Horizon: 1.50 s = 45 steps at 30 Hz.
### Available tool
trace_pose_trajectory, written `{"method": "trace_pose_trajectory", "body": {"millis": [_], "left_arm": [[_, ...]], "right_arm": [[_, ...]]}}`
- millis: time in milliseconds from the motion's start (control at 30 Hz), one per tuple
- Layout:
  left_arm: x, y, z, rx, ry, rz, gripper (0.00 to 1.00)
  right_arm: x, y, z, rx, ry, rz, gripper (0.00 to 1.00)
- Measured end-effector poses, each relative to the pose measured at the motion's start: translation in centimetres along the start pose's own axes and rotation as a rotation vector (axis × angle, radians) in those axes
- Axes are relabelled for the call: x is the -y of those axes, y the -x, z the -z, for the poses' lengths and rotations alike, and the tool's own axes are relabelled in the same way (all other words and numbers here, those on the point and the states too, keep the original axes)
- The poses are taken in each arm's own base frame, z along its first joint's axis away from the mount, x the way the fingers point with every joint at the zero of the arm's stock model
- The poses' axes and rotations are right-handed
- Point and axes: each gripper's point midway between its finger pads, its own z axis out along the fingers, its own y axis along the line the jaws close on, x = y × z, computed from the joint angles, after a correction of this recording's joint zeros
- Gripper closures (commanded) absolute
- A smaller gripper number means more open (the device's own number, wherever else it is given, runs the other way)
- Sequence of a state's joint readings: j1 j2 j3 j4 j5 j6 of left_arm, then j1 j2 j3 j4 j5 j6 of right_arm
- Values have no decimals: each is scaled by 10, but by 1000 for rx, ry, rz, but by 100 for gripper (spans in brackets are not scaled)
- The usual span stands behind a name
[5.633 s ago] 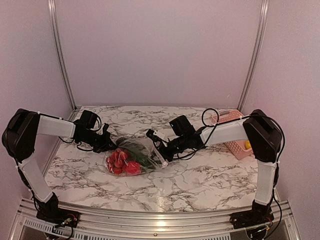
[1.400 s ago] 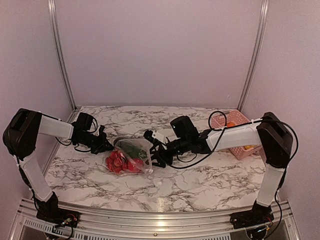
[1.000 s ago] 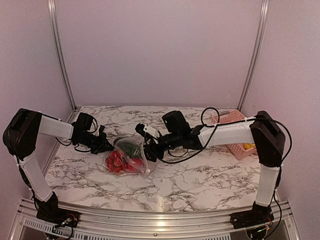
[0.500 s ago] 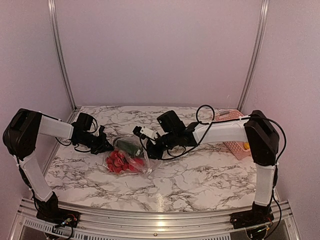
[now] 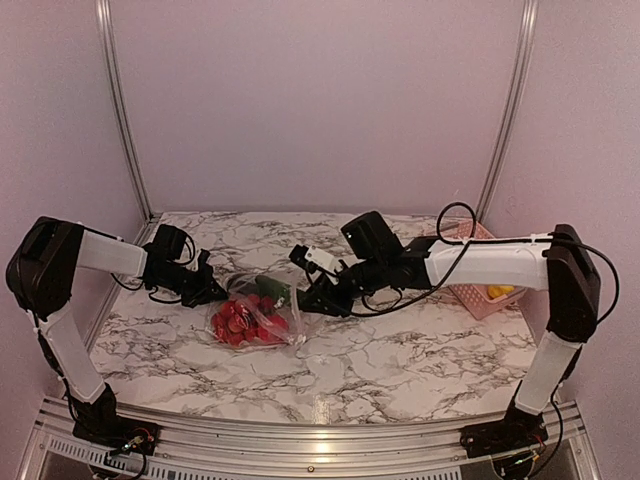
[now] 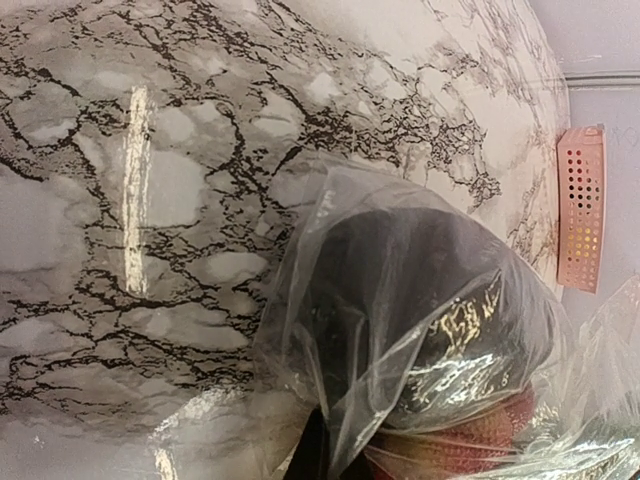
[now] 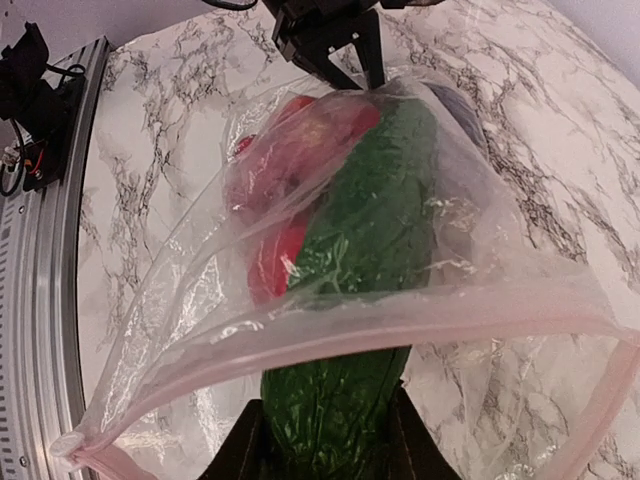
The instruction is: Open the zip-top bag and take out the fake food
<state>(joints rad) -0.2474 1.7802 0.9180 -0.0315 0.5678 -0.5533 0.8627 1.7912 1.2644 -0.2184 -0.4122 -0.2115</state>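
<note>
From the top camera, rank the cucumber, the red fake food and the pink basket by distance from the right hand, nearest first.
1. Cucumber, gripped by the right hand.
2. Red fake food, left, inside the zip-top bag.
3. Pink basket, far right.

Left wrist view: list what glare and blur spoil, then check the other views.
Left wrist: bag close up, glinting wrinkles, contents dark and murky; glare streak on the table. Right wrist: cucumber sharp through the plastic. Top: pinkish light, everything small.
</note>
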Motion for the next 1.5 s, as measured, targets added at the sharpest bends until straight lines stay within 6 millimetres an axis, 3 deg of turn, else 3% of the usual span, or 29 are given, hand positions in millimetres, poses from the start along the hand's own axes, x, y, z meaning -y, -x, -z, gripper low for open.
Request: {"method": "trace_pose_trajectory", "body": {"millis": [600,667,900,1067,1200,1367,1500], "left_arm": [[0,6,-3,-10,0,-7,100],[1,8,-2,-7,-1,-9,100],[2,8,-2,-7,-1,-8,100],[1,8,-2,-6,0,-8,100],[1,9,-2,-4,2,-4,100],[1,9,-2,-4,3,-1,100],[1,9,-2,-4,3,-1,100]], "right_arm": [[11,-54,131,0,-166,-180,100],[26,-61,145,18,-212,-233,100],[115,-92,195,61,-424,-485,100],[172,-108,235,108,-542,-616,97],[213,-132,268,135,-634,-717,93],[245,-158,290,153,-650,-802,96],[257,-168,292,169,-599,-830,95]]}}
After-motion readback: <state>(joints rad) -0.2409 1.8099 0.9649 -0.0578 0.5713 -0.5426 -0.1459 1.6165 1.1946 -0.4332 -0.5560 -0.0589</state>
